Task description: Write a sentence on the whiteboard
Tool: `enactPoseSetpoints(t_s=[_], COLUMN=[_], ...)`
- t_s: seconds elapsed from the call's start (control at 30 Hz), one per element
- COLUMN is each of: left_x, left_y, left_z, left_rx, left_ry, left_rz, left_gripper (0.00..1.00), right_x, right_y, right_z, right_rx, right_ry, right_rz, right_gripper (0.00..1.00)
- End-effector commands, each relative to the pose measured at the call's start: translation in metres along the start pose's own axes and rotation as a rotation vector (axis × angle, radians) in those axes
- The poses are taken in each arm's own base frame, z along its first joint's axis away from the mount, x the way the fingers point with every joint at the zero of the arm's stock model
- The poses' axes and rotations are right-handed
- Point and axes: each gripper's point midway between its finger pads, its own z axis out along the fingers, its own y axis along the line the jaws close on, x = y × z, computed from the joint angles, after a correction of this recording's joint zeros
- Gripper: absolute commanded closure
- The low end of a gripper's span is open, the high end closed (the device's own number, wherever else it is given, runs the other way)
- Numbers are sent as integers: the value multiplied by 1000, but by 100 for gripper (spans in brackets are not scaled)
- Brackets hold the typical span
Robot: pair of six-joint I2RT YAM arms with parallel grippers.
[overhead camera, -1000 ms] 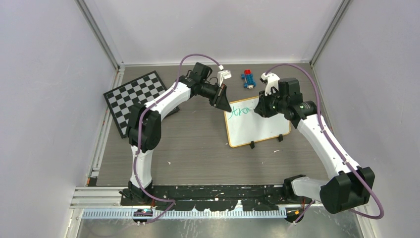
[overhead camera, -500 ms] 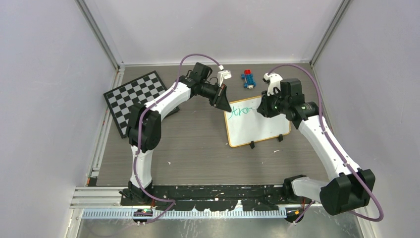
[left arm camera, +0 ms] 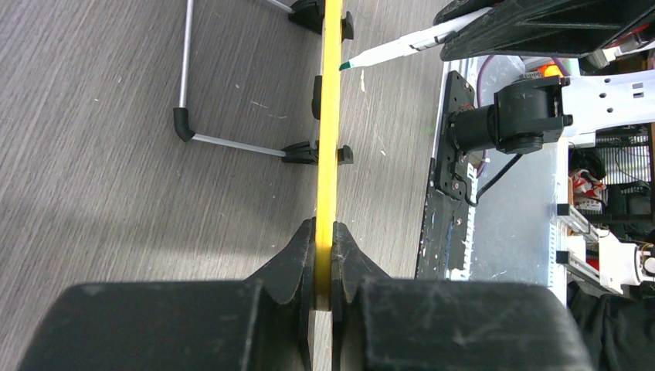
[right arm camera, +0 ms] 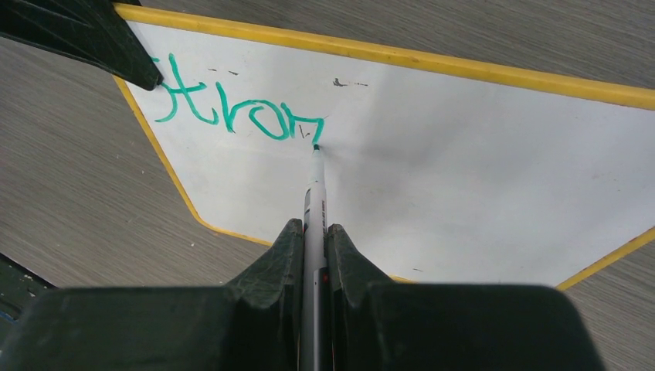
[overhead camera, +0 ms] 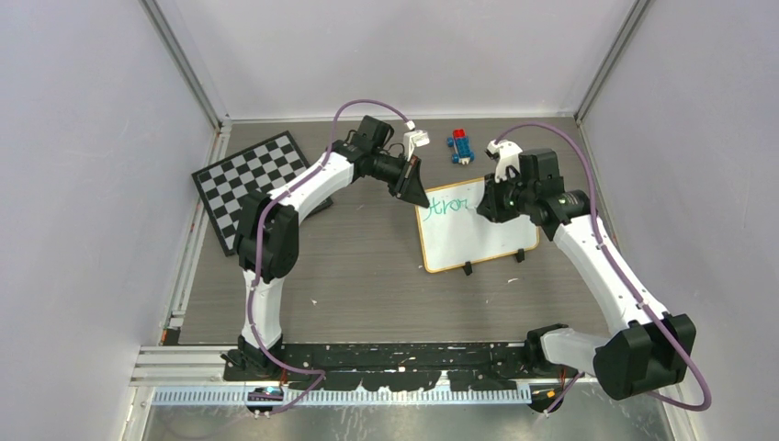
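Writing first word: sentence [right arm camera: 232, 116] reads "Stron" in green, marker [right arm camera: 315, 182] tip touching whiteboard [overhead camera: 487, 234] at letters' 3 o'clock end. Right gripper [right arm camera: 313, 232] clamped on marker; left gripper [left arm camera: 324, 232] pinching whiteboard frame at its 10 o'clock corner. Whiteboard at 3 o'clock of table [overhead camera: 367, 276]. Next, likely: form "g", tip pressed lightly, whiteboard steadied. Count: one whiteboard, one marker, one checkerboard [overhead camera: 248, 184] at 10 o'clock, two grippers.

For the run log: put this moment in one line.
left gripper: shut on whiteboard edge | right gripper: shut on marker, tip on board | writing: "Stron"
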Motion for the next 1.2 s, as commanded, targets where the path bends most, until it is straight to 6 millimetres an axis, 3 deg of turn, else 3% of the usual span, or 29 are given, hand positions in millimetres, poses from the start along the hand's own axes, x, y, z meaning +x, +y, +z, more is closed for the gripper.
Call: enactPoseSetpoints(t_s=[0.0,0.37,0.73,1.17], left_x=[-8,-7,-8,-6], left_y=[-9,-11,-10,-8], left_z=[-5,-4,-3,-2], left_rx=[4,8,9,6], left_ry=[-13,-11,-11,-9], left_rz=[15,21,20,17], left_gripper=[100,100,100,100], right_x=[-28,-36,-47,-21], right_y=[0,-16,-11,-4], right_z=[-24,-20,-7,-2], right_rx=[23,91,49,11], right_ry=[-101,-120,-149,-77], right_rz=[-29,-4,6,-22], right_gripper=[100,100,100,100])
